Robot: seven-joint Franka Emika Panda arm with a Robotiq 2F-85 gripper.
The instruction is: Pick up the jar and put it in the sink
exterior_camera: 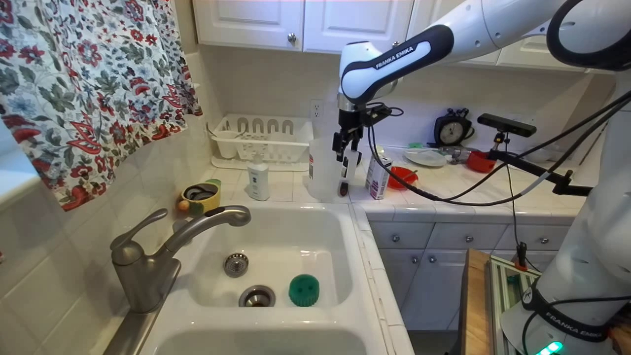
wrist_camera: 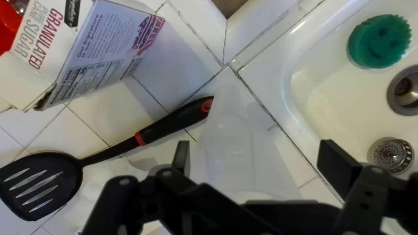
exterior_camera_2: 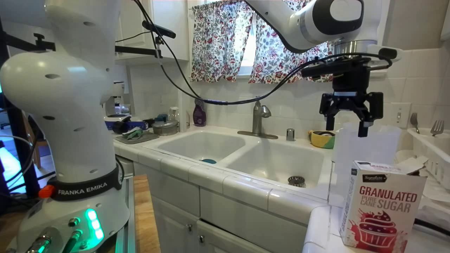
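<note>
The jar [exterior_camera: 321, 172], a tall, translucent white jug, stands upright on the tiled counter beside the sink [exterior_camera: 276, 224]. It also shows in an exterior view [exterior_camera_2: 369, 149], behind the sugar box. My gripper [exterior_camera_2: 346, 127] points down at the jar's upper part, jaws wide apart. From the wrist view, the narrower side of the jar [wrist_camera: 228, 147] lies in the gap below my gripper [wrist_camera: 259, 160], and neither pad is seen pressing on it. How far the fingers reach down beside the jar I cannot tell. The sink is white, with two basins.
A sugar box [exterior_camera_2: 383, 207] and a black slotted spatula [wrist_camera: 40, 184] lie close to the jar. A dish rack [exterior_camera: 266, 138] and soap bottle [exterior_camera: 258, 180] stand behind. The faucet [exterior_camera: 148, 261] reaches over the basin, where a green scrubber [exterior_camera: 304, 290] rests.
</note>
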